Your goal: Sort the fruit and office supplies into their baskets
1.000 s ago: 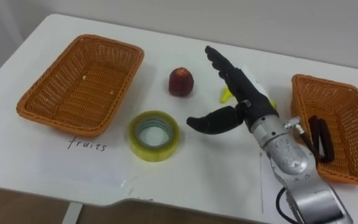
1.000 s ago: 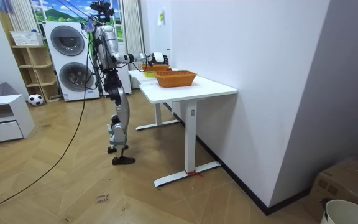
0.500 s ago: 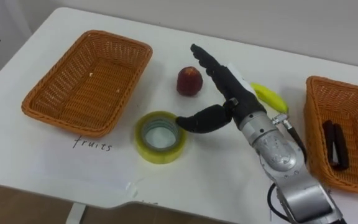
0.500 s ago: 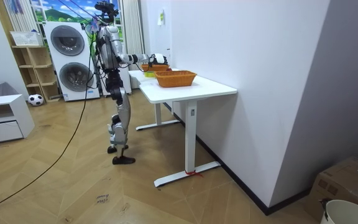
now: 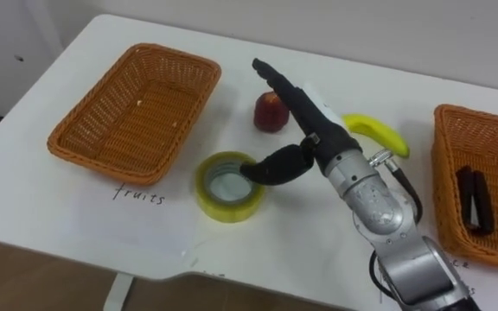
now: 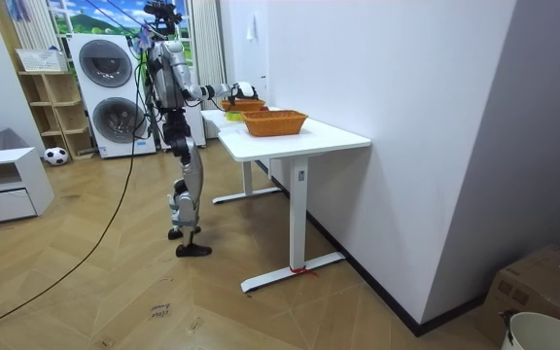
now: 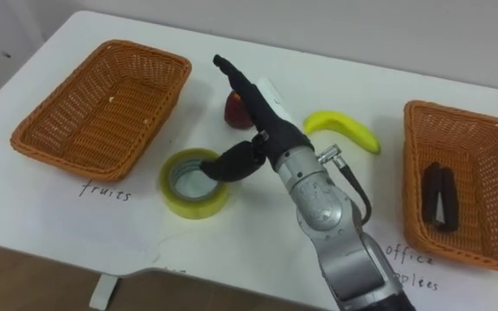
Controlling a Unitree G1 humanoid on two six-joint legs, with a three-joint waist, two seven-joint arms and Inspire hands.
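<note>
A yellow tape roll (image 5: 229, 186) lies flat near the table's front, between the two wicker baskets. My right hand (image 5: 316, 128) hovers just right of it, fingers straight and pointing away from me, open. Its thumb reaches left over the roll's right rim. A red peach (image 5: 270, 111) sits behind the roll, partly hidden by the fingers. A banana (image 5: 376, 134) lies to the right of the hand. The left basket (image 5: 137, 108) holds nothing. The right basket (image 5: 489, 130) holds a black office item (image 5: 474, 199).
The white table (image 5: 76, 225) has its front edge close below the tape roll. Handwritten labels sit in front of each basket. In the room view I stand at the far end of the table (image 6: 309, 141), with washing machines (image 6: 110, 92) behind me.
My right hand has moved left from beside the banana toward the tape roll, and its thumb now reaches the roll's rim. The banana has come into full sight. The camera has shifted a little.
</note>
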